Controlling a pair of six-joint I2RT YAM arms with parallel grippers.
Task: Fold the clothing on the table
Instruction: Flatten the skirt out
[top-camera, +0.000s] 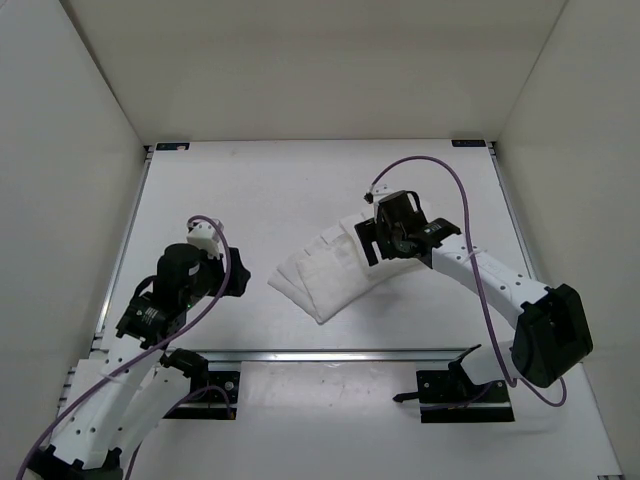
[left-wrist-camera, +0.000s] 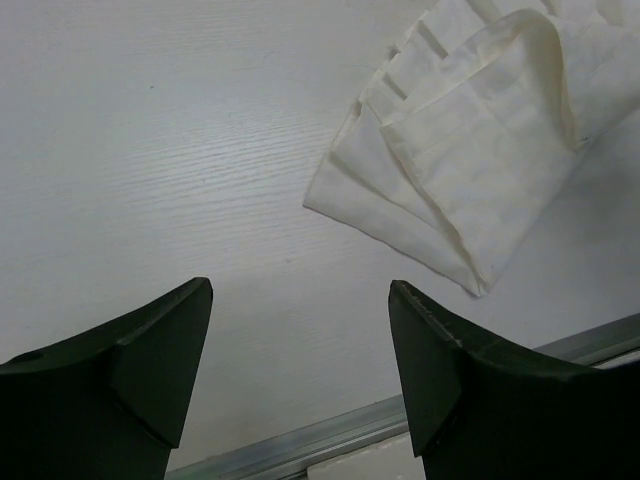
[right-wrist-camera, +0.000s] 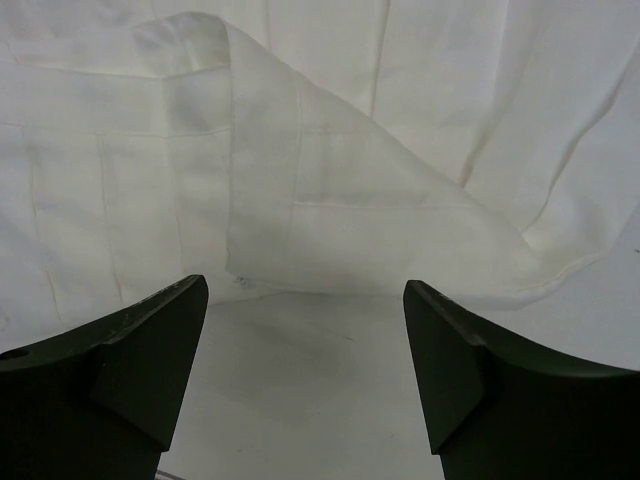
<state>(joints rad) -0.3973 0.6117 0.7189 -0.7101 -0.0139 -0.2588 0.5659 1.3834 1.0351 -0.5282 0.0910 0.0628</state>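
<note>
The left end effector (left-wrist-camera: 300, 300) is held open over bare table (left-wrist-camera: 150, 150), the right end effector (right-wrist-camera: 305, 295) open at the edge of the clothing (right-wrist-camera: 350, 180).

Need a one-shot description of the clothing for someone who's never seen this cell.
On the white table, look near its middle, between the two arms. The clothing lies flat there, its right end by the open right gripper. It is the only soft thing: thin white fabric in overlapping, fanned panels, unlike the hard white arms with black parts and purple cables.
</note>
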